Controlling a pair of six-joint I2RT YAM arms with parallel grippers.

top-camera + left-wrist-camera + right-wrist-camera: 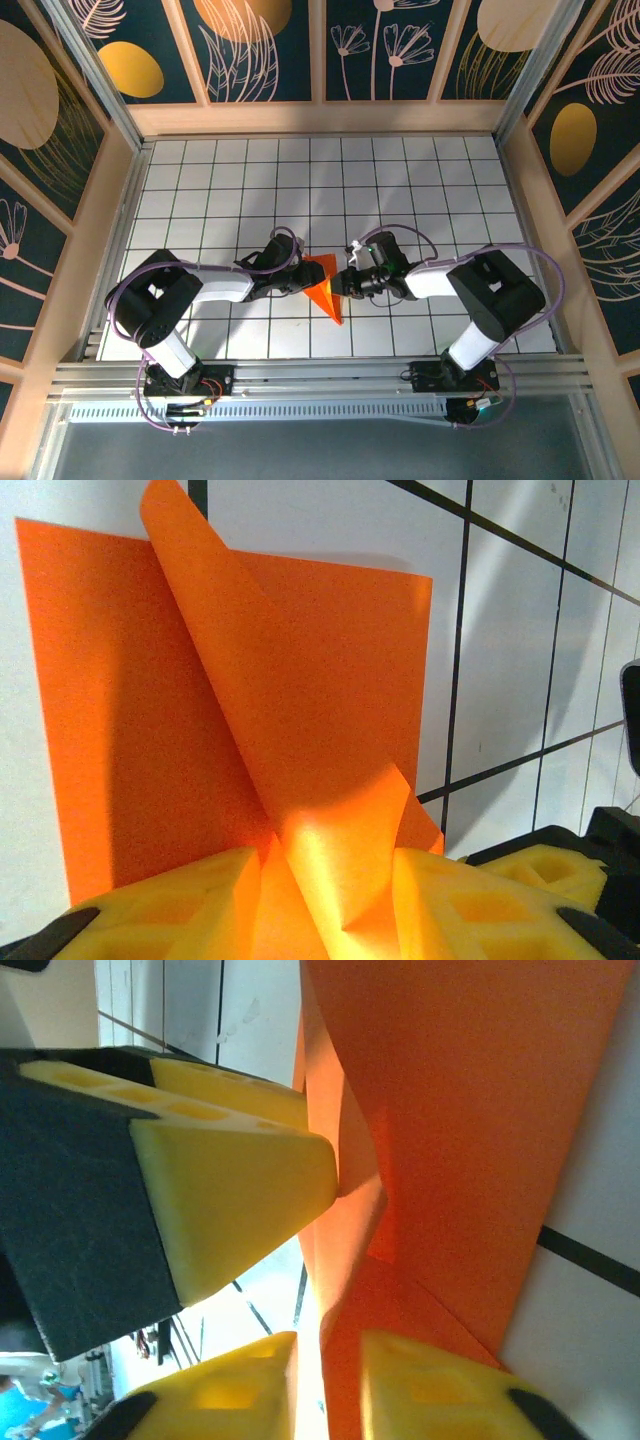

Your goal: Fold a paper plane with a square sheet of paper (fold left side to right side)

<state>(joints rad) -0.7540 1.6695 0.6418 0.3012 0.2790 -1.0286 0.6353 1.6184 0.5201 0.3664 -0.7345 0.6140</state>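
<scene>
One paper (323,285), orange, lies on the tabletop (400,180) directly between the two tools and touches both. From above it is a partly folded shape. It is wide at the end farther from the tool bases and narrows to a point at the nearer end.

Left wrist view: most of the paper lies flat just ahead of the left tool (328,870). One flap is lifted off the flat part, runs diagonally back toward the tool and curls in between its yellow pads (180,905). The pads stand partly apart; the curl fills the gap and touches both. Left tool: part open around the curled flap, not yet holding it.

Right wrist view: the right tool (328,1370) has its pads (440,1395) drawn close. A raised fold of the paper passes through the narrow gap but stands clear of the left pad. Right tool: closing on the paper. Just ahead of it, one pad of the left tool presses into the same raised fold from the side and dents it.

The tool tips face each other, near but apart, with the paper between them. The tabletop around them is white with a black grid.
</scene>
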